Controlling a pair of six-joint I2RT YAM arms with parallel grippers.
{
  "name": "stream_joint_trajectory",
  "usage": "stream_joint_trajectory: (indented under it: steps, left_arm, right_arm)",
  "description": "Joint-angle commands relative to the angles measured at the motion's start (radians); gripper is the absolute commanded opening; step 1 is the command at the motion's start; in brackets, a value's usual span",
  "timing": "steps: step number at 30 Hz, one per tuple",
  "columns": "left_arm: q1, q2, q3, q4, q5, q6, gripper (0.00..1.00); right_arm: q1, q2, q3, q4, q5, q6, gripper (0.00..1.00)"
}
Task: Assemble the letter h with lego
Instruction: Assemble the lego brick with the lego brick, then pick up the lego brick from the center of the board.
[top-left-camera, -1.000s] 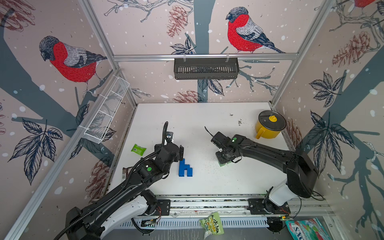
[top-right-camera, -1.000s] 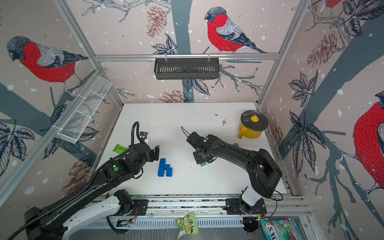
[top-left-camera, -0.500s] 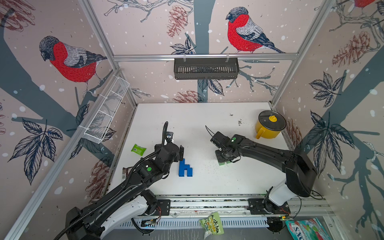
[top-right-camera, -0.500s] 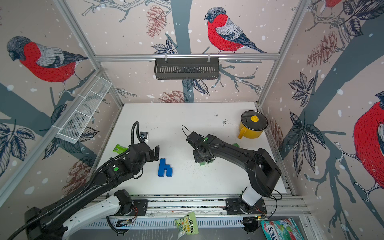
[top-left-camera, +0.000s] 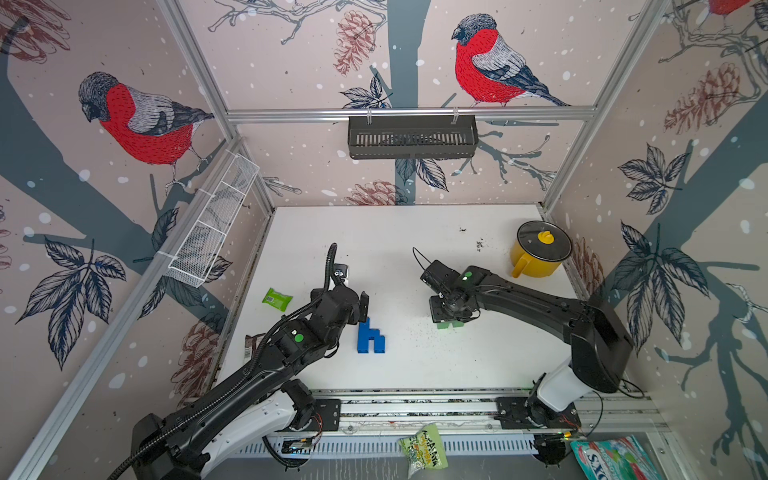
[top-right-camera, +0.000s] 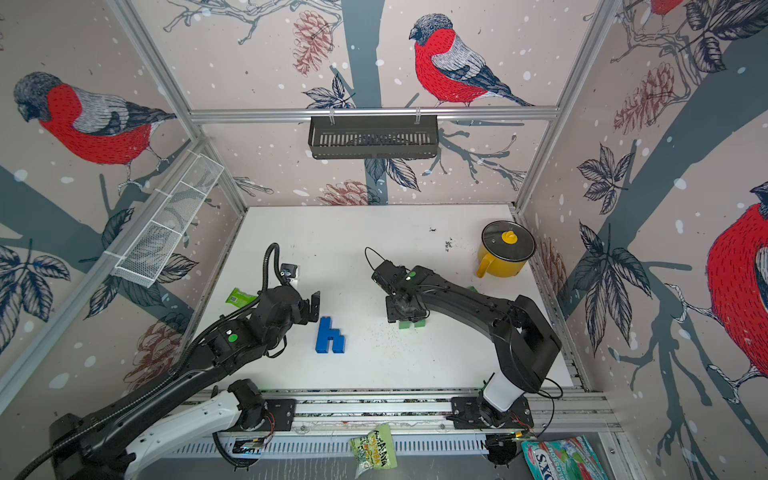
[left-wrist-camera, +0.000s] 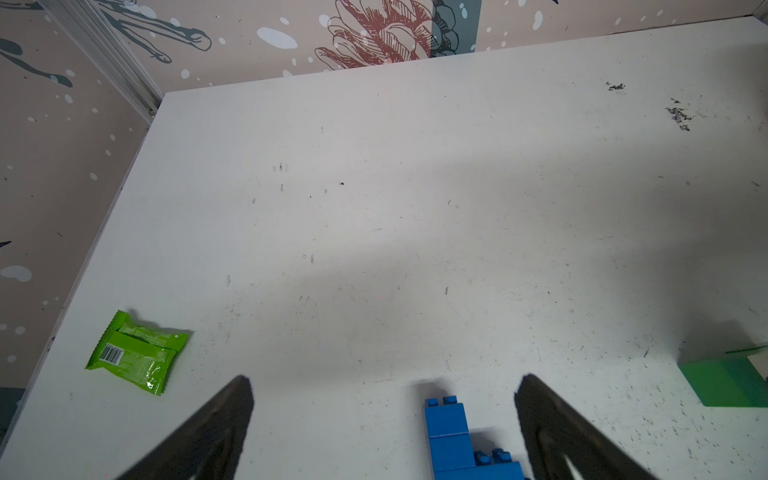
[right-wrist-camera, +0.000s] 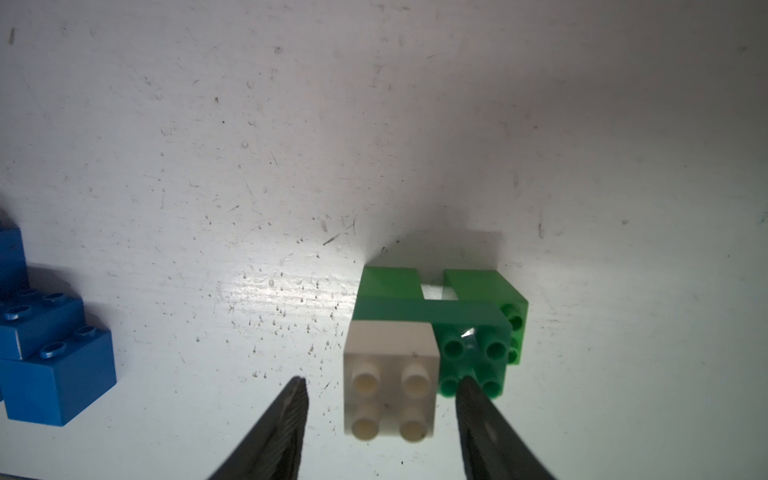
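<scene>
Blue lego (top-left-camera: 370, 338) (top-right-camera: 329, 337) lies flat on the white table, joined into an h shape. Its upper part shows in the left wrist view as blue lego (left-wrist-camera: 453, 436). My left gripper (top-left-camera: 361, 305) (left-wrist-camera: 384, 379) hovers just behind it, open and empty. Further right stands a green lego stack (top-left-camera: 450, 323) (right-wrist-camera: 457, 309): two legs, an oblong brick across them, and a white brick (right-wrist-camera: 390, 386) on one end, studs up. My right gripper (top-left-camera: 446, 309) (right-wrist-camera: 382, 380) is directly above, open, with a finger on each side of the white brick and gaps showing.
A yellow lidded pot (top-left-camera: 538, 253) stands at the back right. A flat green packet (top-left-camera: 277, 298) (left-wrist-camera: 137, 353) and a dark wrapper (top-left-camera: 253, 345) lie near the left edge. A wire basket (top-left-camera: 212, 224) hangs on the left wall, a black one (top-left-camera: 411, 137) on the back wall.
My right gripper's jaws have parted around the white brick. Both arms and the blue h stay where they were.
</scene>
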Motion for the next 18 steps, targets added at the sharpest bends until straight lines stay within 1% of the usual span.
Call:
stream_joint_trajectory:
  steps: [1, 4, 6, 7, 8, 9, 11, 14, 16, 18]
  left_arm:
    - [0.002, 0.002, -0.001, 0.021, 0.004, 0.012, 0.98]
    - [0.002, 0.000, -0.002, 0.020, 0.005, 0.014, 0.98]
    - [0.002, 0.001, -0.001, 0.021, 0.005, 0.012, 0.98]
    - [0.002, 0.001, -0.001, 0.021, 0.005, 0.014, 0.98]
    - [0.002, 0.002, -0.002, 0.022, 0.008, 0.014, 0.99]
    - [0.002, 0.002, -0.001, 0.022, 0.009, 0.013, 0.98]
    - [0.002, 0.004, -0.003, 0.024, 0.015, 0.013, 0.98]
    - [0.002, 0.010, 0.000, 0.024, 0.028, 0.014, 0.99]
    - [0.002, 0.014, 0.000, 0.024, 0.036, 0.015, 0.98]
    - [0.002, 0.017, 0.002, 0.024, 0.040, 0.016, 0.98]
  right_arm:
    - [0.002, -0.005, 0.024, -0.026, 0.024, 0.020, 0.63]
    - [-0.002, -0.028, 0.054, -0.037, 0.048, 0.018, 0.70]
    - [-0.015, -0.056, 0.067, -0.037, 0.056, 0.002, 0.78]
    - [-0.027, -0.075, 0.073, -0.035, 0.057, -0.009, 0.85]
    - [-0.046, -0.096, 0.070, -0.034, 0.064, -0.018, 0.96]
    - [-0.065, -0.116, 0.064, -0.030, 0.063, -0.028, 0.99]
    - [-0.136, -0.162, 0.038, -0.018, 0.051, -0.058, 1.00]
    - [-0.282, -0.223, -0.026, 0.008, 0.026, -0.106, 1.00]
    - [-0.383, -0.244, -0.069, 0.032, -0.005, -0.149, 0.99]
    - [-0.468, -0.248, -0.102, 0.048, -0.007, -0.185, 0.99]
